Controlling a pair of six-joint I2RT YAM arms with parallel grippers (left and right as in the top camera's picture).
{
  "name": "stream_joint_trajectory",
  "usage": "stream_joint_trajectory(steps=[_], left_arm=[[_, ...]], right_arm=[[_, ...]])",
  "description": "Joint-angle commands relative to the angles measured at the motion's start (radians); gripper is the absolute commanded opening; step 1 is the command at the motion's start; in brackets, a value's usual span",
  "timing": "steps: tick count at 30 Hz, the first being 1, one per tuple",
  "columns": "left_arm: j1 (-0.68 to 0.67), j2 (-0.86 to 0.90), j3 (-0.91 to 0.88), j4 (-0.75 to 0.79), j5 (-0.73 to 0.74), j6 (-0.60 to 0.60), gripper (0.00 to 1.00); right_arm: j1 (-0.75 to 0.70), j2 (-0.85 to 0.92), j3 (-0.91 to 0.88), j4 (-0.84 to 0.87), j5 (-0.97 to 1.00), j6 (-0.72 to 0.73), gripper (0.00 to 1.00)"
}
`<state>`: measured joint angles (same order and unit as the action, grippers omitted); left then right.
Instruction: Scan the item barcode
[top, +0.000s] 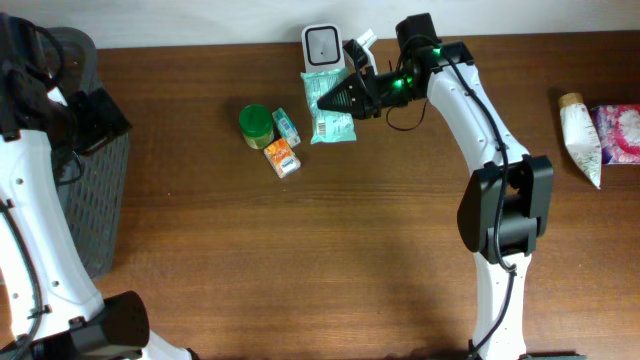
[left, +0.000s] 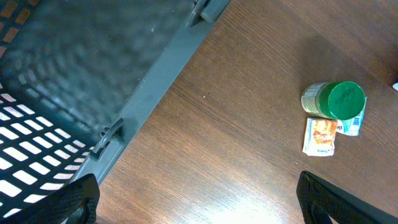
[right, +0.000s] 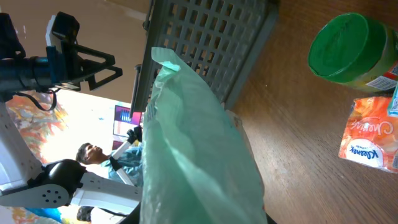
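1. The dark brown wooden worktop (top: 300, 260) runs back to a pale wall.
2. The right claw (top: 328, 102) reaches in from the right, pinched narrow on a pale green soft plastic packet (top: 330, 128), just in front of the white boxy scanner (top: 322, 45).
3. The left claw (left: 199, 202) hangs spread wide, holding nothing, beside a grey lattice plastic basket (left: 93, 74).
4. Near the packet's left are a green-lidded jar (top: 256, 124), a small teal box (top: 286, 125) and an orange sachet (top: 283, 158). A white tube (top: 580, 135) and a pink pack (top: 620, 130) lie far right.
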<state>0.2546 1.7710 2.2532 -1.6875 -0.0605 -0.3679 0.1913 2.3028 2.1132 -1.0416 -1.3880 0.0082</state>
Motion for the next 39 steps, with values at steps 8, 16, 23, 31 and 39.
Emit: stream_joint_trajectory(steps=[8, 16, 23, 31, 39], left_arm=[[0.004, -0.021, -0.001, -0.001, -0.008, -0.013, 0.99], [0.004, -0.021, -0.001, -0.001, -0.008, -0.013, 0.99], [0.004, -0.021, -0.001, -0.001, -0.008, -0.013, 0.99], [0.004, -0.021, -0.001, -0.001, -0.008, -0.013, 0.99], [0.004, -0.021, -0.001, -0.001, -0.008, -0.013, 0.99]], right_arm=[[0.081, -0.017, 0.022, -0.169, 1.103, 0.334, 0.21], [0.179, -0.017, -0.097, -0.290, 2.024, 0.446, 0.21], [0.161, -0.017, -0.311, -0.135, 2.011, 0.446, 0.30], [0.214, -0.017, -0.278, -0.126, 1.677, 0.446, 0.68], [0.195, -0.017, 0.106, -0.416, 1.511, 0.248, 0.89]])
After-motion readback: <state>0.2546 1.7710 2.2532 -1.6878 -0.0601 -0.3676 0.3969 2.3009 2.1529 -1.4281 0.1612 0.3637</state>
